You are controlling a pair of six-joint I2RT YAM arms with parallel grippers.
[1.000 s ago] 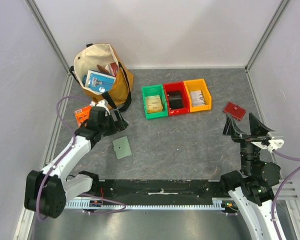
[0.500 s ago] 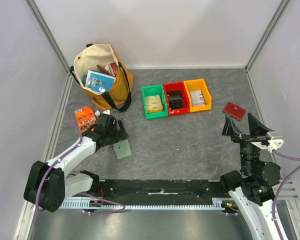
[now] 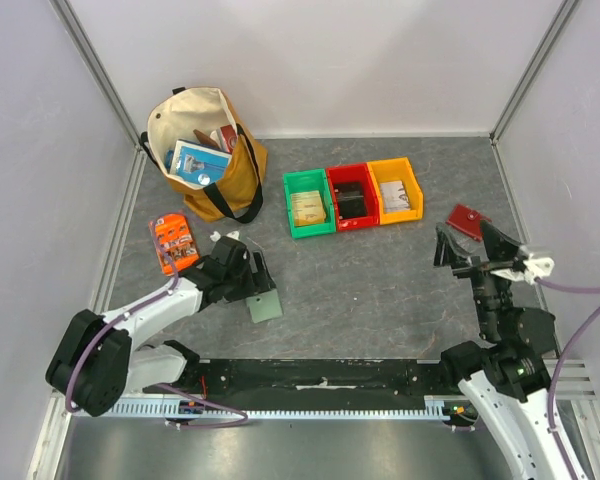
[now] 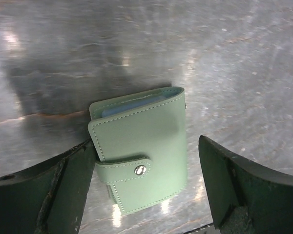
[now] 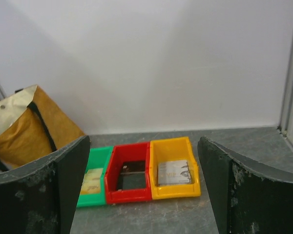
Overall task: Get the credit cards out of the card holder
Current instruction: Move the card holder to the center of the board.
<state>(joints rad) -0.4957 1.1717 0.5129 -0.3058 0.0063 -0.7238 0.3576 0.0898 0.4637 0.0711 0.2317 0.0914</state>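
The card holder (image 4: 141,146) lies flat on the grey table, a pale sage-green wallet held shut by a strap with a metal snap (image 4: 140,169). My left gripper (image 4: 145,161) is open and straddles it. The left finger (image 4: 71,180) touches the holder's left edge, while the right finger (image 4: 234,180) stands apart from it. From above, the card holder (image 3: 266,307) sits just beyond the left gripper (image 3: 255,283). The holder's credit cards are hidden inside. My right gripper (image 3: 477,256) hangs open and empty above the table's right side; in its own view the right gripper (image 5: 144,146) faces the bins.
A green bin (image 3: 308,205), a red bin (image 3: 351,197) and a yellow bin (image 3: 395,190) stand in a row at the back, the green and yellow ones with cards in them. A tan tote bag (image 3: 205,150) stands back left. An orange packet (image 3: 173,243) and a red wallet (image 3: 467,220) lie nearby.
My left arm swung from the orange packet down to the card holder, and the holder slid slightly to the right. The right gripper tipped forward a little.
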